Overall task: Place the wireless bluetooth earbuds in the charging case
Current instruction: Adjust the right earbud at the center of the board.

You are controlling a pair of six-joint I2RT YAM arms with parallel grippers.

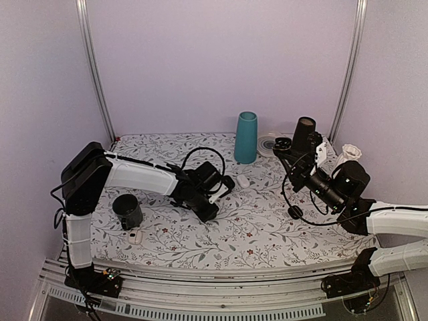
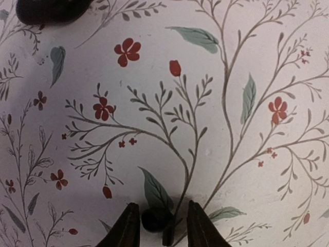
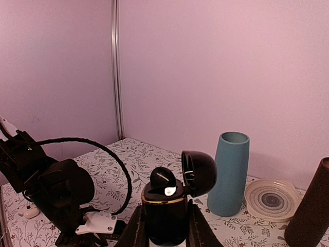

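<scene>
One black earbud (image 2: 156, 218) lies on the flowered cloth in the left wrist view. My left gripper (image 2: 163, 205) stands open around it, a finger close on each side with small gaps. From above, the left gripper (image 1: 208, 211) is low over the mat's middle and hides that earbud. My right gripper (image 3: 164, 207) is shut on the glossy black charging case (image 3: 163, 221), held upright off the table with its lid (image 3: 199, 173) swung open. A second earbud (image 3: 163, 177) sits in the case's top. In the top view the case (image 1: 281, 142) is at the back right.
A teal vase (image 1: 246, 137), a ringed plate (image 1: 268, 144), a dark brown cylinder (image 1: 304, 134) and a white ruffled cup (image 1: 349, 154) stand at the back. A black cup (image 1: 127, 210) and a white pod (image 1: 135, 236) are front left; another white pod (image 1: 243, 180) lies mid-table. A black pod (image 2: 49, 9) lies beyond my left fingers.
</scene>
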